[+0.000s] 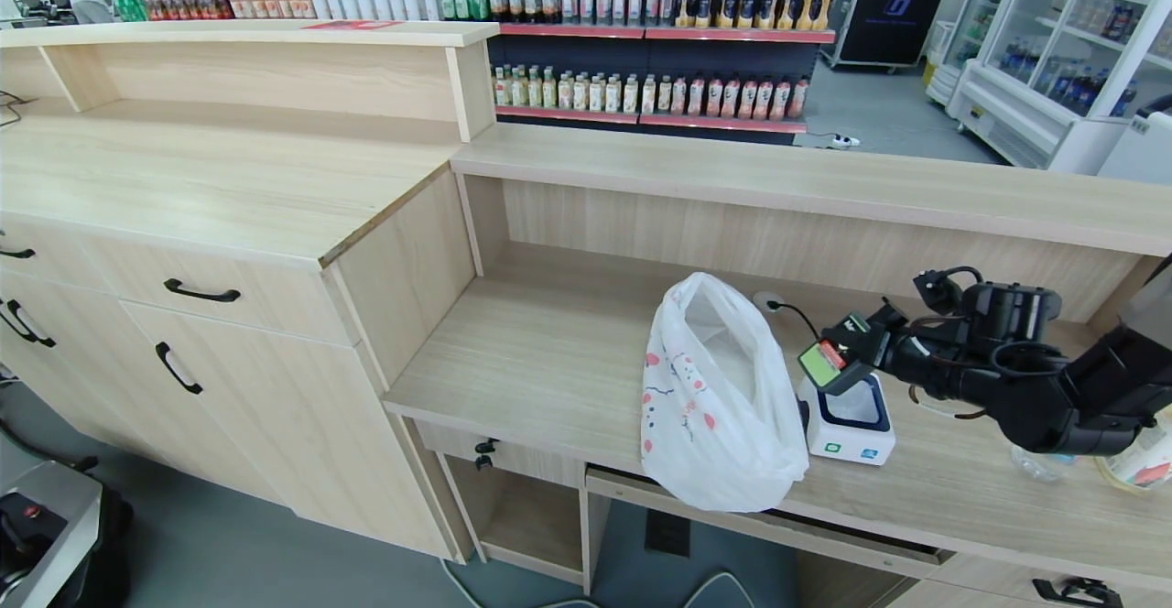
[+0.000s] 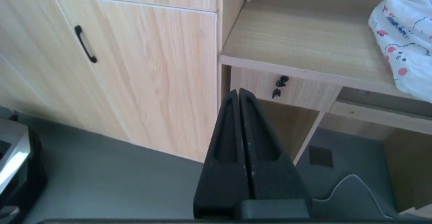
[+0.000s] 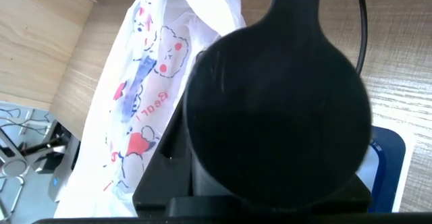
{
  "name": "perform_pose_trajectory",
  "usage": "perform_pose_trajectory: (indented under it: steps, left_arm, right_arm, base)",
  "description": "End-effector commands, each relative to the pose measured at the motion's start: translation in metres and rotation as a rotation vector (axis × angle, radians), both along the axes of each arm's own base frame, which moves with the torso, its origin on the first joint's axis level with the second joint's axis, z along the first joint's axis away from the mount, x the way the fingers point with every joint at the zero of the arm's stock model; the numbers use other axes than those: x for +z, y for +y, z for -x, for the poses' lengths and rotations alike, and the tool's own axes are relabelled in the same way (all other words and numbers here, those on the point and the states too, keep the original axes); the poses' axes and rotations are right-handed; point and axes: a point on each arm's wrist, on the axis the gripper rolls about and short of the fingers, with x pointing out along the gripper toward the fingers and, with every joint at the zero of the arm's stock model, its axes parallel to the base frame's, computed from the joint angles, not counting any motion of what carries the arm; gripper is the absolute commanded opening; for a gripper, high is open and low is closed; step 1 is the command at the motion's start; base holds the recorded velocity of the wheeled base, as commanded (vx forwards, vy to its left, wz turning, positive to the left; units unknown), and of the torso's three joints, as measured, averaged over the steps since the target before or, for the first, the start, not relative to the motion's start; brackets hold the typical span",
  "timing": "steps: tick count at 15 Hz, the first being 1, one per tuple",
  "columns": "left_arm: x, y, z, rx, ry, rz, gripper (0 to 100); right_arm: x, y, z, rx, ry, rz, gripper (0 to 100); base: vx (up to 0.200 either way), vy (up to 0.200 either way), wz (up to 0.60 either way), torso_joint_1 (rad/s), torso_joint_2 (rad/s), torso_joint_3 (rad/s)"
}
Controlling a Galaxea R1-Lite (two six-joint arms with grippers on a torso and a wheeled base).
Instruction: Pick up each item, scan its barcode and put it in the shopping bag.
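The right end effector [image 1: 847,353] is clenched on a small item [image 1: 824,365] with a green face and a red strip, held above the right part of the worktop [image 1: 549,361]. The scanner [image 1: 851,420], a white box with a dark window, stands directly below it at 6 o'clock. It is near but, as far as can be judged, not touching, and the green face turns up and out toward the head camera. Judgement: the scan step is in hand and bagging is not yet done. The bagging move turns on one relation. The shopping bag [image 1: 719,402] stands just beside the scanner, touching it or nearly so, at 9 o'clock from the held item in the head view. The bag's long axis runs from 12 to 6 o'clock with the open mouth at the 12 o'clock end. The opening therefore lies at about 10 o'clock from the end effector, not straight across. The right wrist view confirms the bag [image 3: 142,109] close alongside the scanner [image 3: 391,166]. The left end effector [image 2: 238,99] is clenched on nothing, its fingers pressed flat together, low in front of the cupboard doors [image 2: 135,69] and well apart from the bag. The right arm is much the nearer. Judgement: the bag's rim is limp and could catch the item on entry.
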Motion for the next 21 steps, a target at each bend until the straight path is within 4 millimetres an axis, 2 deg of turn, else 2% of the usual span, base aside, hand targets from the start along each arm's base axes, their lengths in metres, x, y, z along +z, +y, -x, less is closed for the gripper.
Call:
perform_pose_trajectory:
  steps: [1,3,4,5,7,9,11,15,18,21]
  left_arm:
    - [0.000,0.000,0.000,0.001,0.000,-0.001,0]
    - [0.000,0.000,0.000,0.001,0.000,0.001,0]
    - [0.000,0.000,0.000,0.001,0.000,-0.001,0]
    - [0.000,0.000,0.000,0.001,0.000,0.001,0]
    - [0.000,0.000,0.000,0.001,0.000,0.001,0]
    - [0.000,0.000,0.000,0.001,0.000,-0.001,0]
    - [0.000,0.000,0.000,0.001,0.000,-0.001,0]
    - [0.000,0.000,0.000,0.001,0.000,-0.001,0]
    - [0.000,0.000,0.000,0.001,0.000,-0.001,0]
    - [0.000,0.000,0.000,0.001,0.000,-0.001,0]
  right_arm:
    - [0.003,-0.001,0.001,0.000,-0.009,0.003,0]
    - [0.009,0.000,0.004,0.004,-0.037,0.040,0]
    - [0.026,0.000,0.019,0.019,-0.112,0.158,0]
    - [0.042,-0.009,0.042,-0.002,-0.190,0.341,0]
    - [0.056,-0.038,0.098,-0.039,-0.258,0.667,0]
    - [0.072,-0.042,0.136,-0.078,-0.283,0.742,0]
    - [0.087,-0.040,0.149,-0.101,-0.306,0.756,0]
    - [0.092,-0.043,0.153,-0.179,-0.306,0.842,0]
    - [0.096,-0.044,0.148,-0.205,-0.363,0.866,0]
    - [0.082,-0.030,0.119,-0.202,-0.347,0.875,0]
  base:
    - [0.000,0.000,0.00,0.000,0.00,0.000]
    - [0.000,0.000,0.00,0.000,0.00,0.000]
    - [0.000,0.000,0.00,0.000,0.00,0.000]
    - [0.000,0.000,0.00,0.000,0.00,0.000]
    - [0.000,0.000,0.00,0.000,0.00,0.000]
    - [0.000,0.000,0.00,0.000,0.00,0.000]
    - [0.000,0.000,0.00,0.000,0.00,0.000]
    - [0.000,0.000,0.00,0.000,0.00,0.000]
    - [0.000,0.000,0.60,0.004,0.00,0.004]
    - [0.000,0.000,0.60,-0.001,0.00,0.007]
